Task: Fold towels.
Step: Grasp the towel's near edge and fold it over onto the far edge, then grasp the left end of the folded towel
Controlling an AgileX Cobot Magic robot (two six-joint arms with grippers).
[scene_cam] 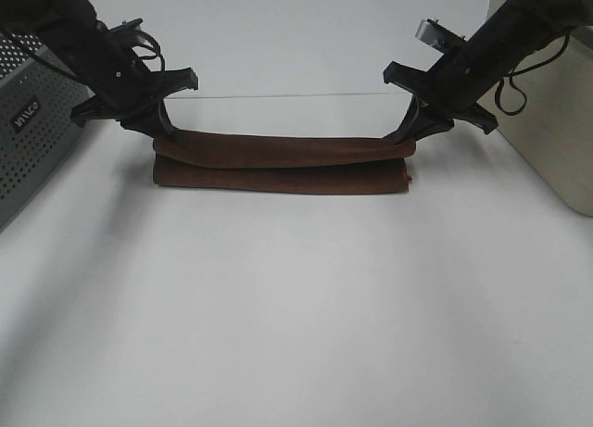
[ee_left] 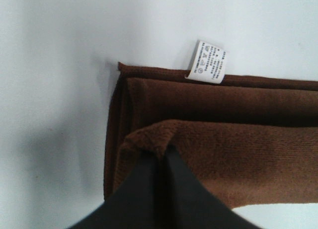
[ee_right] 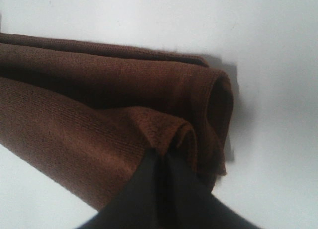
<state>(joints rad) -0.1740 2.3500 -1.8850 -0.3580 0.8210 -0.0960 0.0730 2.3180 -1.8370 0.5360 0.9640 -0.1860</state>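
Observation:
The dark brown towel [scene_cam: 283, 163] lies as a long folded strip across the white table [scene_cam: 296, 307]. My left gripper [scene_cam: 159, 131] is shut on the towel's far left corner. My right gripper [scene_cam: 408, 132] is shut on its far right corner. Both hold the back layer slightly raised over the layer beneath. In the left wrist view my black fingers [ee_left: 164, 189] pinch the towel's edge [ee_left: 164, 134], and a small white tag [ee_left: 207, 61] sticks out from the hem. In the right wrist view my fingers [ee_right: 164, 189] pinch a fold of the towel [ee_right: 114, 105].
A grey perforated metal box [scene_cam: 32, 121] stands at the left edge of the table. A beige box [scene_cam: 556, 140] stands at the right edge. A faint line [scene_cam: 287, 95] crosses the table behind the towel.

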